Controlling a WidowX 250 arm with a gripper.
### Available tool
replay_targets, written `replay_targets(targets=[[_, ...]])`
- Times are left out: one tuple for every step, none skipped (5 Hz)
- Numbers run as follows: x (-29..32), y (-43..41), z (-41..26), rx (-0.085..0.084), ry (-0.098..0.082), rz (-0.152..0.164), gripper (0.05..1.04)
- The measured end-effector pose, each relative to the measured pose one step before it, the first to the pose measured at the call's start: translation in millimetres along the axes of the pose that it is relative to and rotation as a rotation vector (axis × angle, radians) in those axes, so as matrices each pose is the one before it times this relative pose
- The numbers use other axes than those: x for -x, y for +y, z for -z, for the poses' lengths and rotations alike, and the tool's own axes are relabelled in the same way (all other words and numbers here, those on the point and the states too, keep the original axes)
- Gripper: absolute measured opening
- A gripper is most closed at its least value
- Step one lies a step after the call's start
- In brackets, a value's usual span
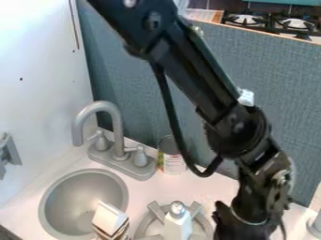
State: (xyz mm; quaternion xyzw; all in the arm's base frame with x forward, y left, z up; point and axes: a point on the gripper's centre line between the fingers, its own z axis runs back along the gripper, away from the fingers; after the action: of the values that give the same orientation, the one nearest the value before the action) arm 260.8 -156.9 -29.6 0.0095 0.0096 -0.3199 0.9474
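Observation:
The black gripper (248, 227) hangs at the bottom edge, right of the stove burner, with its lower part cut off by the edge. Closest to it is a white shaker (178, 226) with a silver domed cap, upright over the grey burner (143, 229). A white carton (110, 219) with brown stripes leans at the right side of the grey sink (51, 206). Behind the burner, a tin can (171, 161) with a printed label stands against the blue-grey backboard. What the gripper may hold is hidden.
A grey toy faucet (114, 112) with two knobs rises behind the sink. The white side wall (37, 84) bounds the left, and the blue-grey backboard (276, 89) bounds the rear. A grey object (315, 226) stands at the right edge.

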Motion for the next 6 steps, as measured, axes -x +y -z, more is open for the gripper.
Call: replay_targets(targets=[[-15.16,-10.68,-7.15,0.0444,-0.0515,0.0253,0.499],[-11.17,-6.40,9.52,0.0433,-0.0079,0.0147,0.499],[-11.51,-4.53,6.24,-0.0020,-0.0294,0.0212,0.499],[-10.16,-2.64,8.30,0.0212,-0.0080,0.0080,0.499],[-5.85,0.91,8.87,0.0041,-0.0060,0.0060,0.499],[-8.16,0.99,4.00,0.0005,-0.0208,0.0101,0.499]])
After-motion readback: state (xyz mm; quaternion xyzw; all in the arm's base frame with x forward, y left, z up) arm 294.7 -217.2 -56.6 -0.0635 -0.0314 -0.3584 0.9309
